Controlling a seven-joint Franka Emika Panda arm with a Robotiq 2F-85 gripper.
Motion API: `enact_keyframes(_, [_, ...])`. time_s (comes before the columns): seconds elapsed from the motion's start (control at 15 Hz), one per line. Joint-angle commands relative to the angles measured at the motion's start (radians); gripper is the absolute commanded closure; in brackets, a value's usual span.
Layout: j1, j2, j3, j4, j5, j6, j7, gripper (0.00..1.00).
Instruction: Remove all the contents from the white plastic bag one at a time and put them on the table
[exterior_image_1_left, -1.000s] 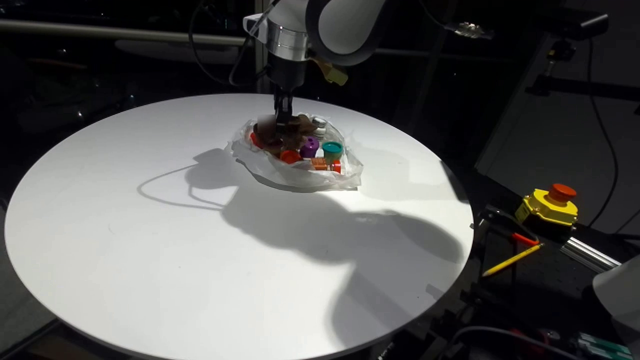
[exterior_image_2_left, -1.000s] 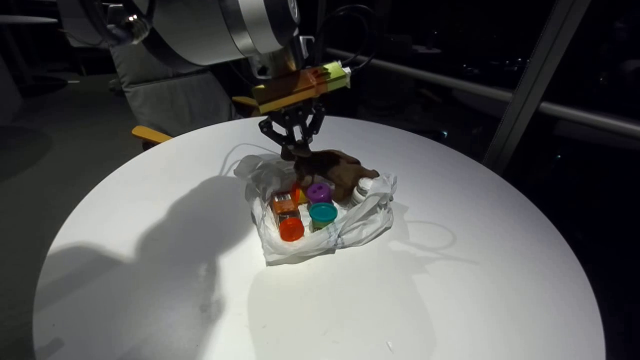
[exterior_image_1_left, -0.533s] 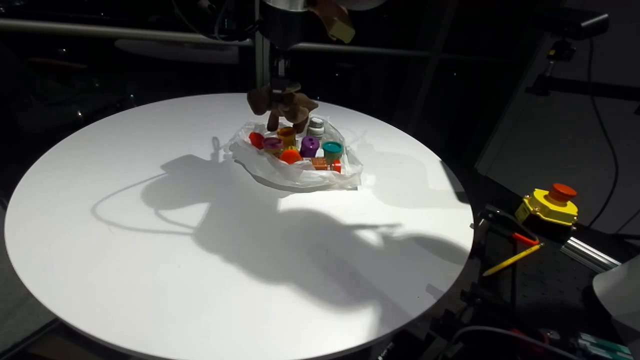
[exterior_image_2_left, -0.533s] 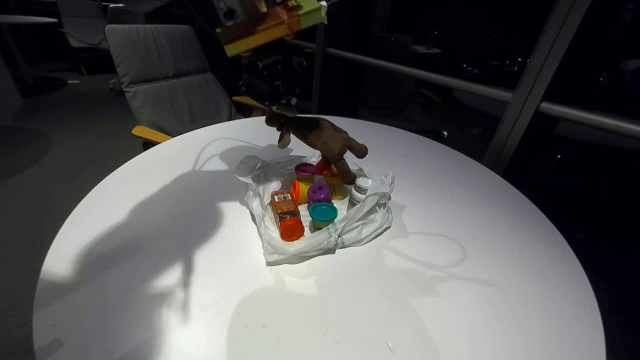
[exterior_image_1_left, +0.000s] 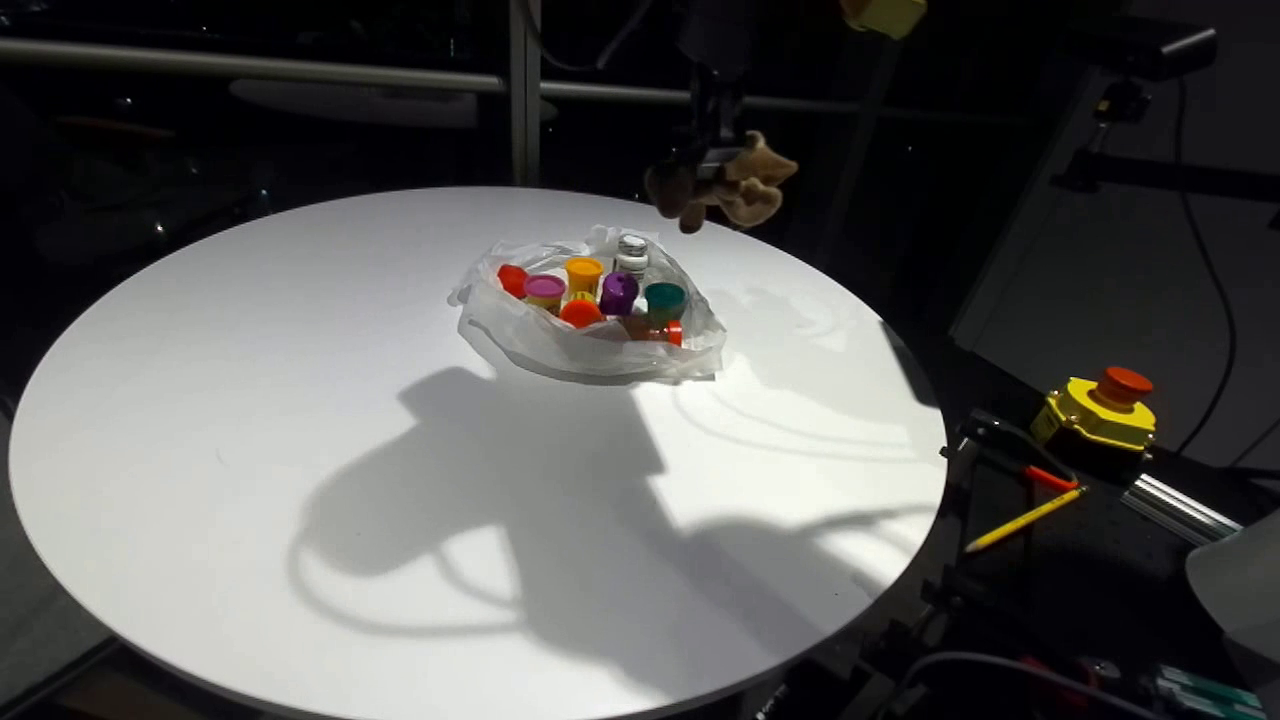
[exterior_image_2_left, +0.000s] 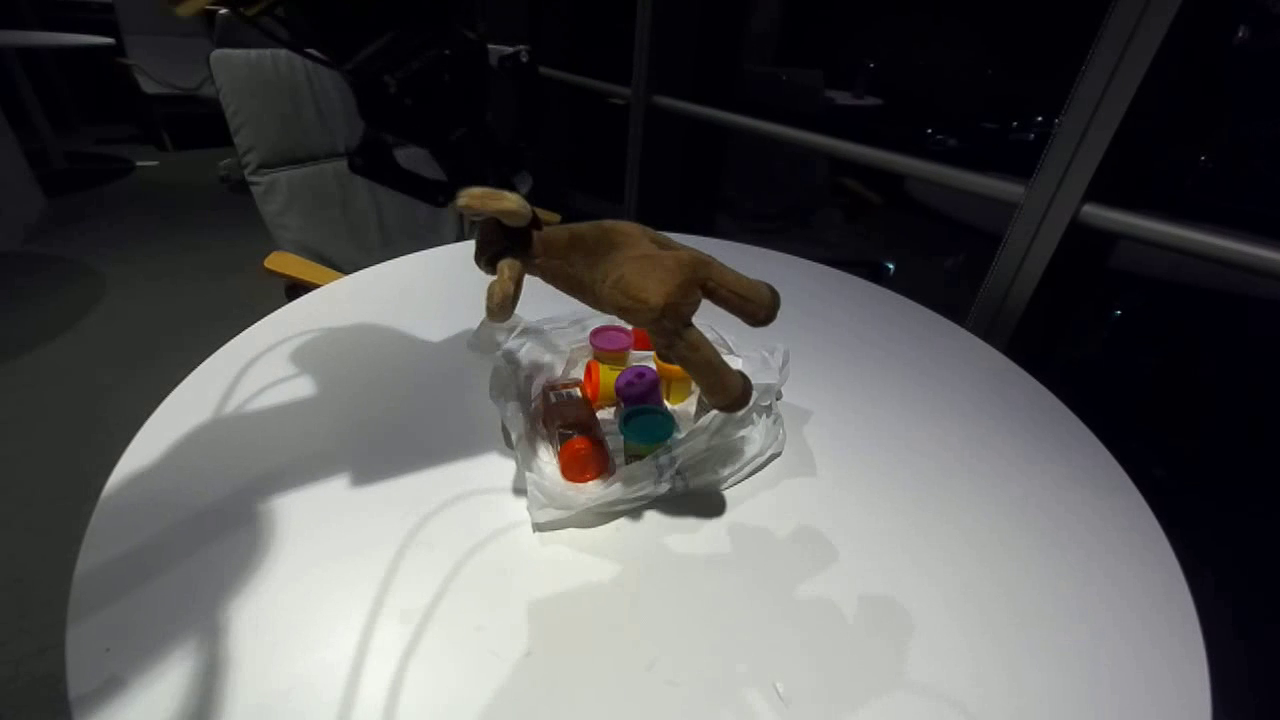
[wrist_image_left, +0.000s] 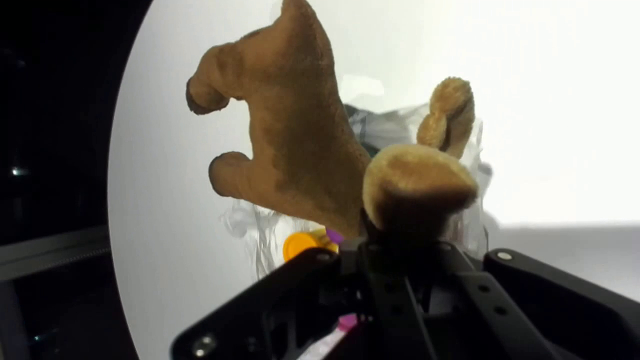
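The robot hand (exterior_image_1_left: 712, 165) was pinching a brown toy animal (exterior_image_2_left: 632, 272) in the air. In an exterior view, the toy hung between one and two o'clock from the white bag (exterior_image_1_left: 590, 355). The bag sat on the table (exterior_image_1_left: 220, 400), near its one o'clock edge, with little pots (exterior_image_1_left: 664, 298) inside. Wide white table, with a big shadow (exterior_image_1_left: 560, 470) on it, spread from the bag's six to nine o'clock.
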Motion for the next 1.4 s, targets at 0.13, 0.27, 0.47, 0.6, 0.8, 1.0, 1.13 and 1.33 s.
enact_keyframes(0.13, [-0.072, -0.083, 0.022, -0.177, -0.042, -0.042, 0.133, 0.94])
enact_keyframes(0.27, [-0.111, -0.012, 0.001, -0.194, -0.068, 0.001, 0.163, 0.94])
enact_keyframes(0.47, [-0.163, 0.103, -0.034, -0.194, -0.149, 0.083, 0.222, 0.94])
enact_keyframes(0.6, [-0.183, 0.172, -0.058, -0.173, -0.237, 0.157, 0.291, 0.94])
enact_keyframes(0.8, [-0.192, 0.239, -0.074, -0.152, -0.301, 0.255, 0.34, 0.94])
enact_keyframes(1.0, [-0.196, 0.263, -0.068, -0.156, -0.269, 0.362, 0.296, 0.63])
enact_keyframes(1.13, [-0.197, 0.228, -0.056, -0.169, -0.239, 0.382, 0.272, 0.56])
enact_keyframes(1.33, [-0.183, 0.163, -0.037, -0.163, -0.116, 0.349, 0.223, 0.32])
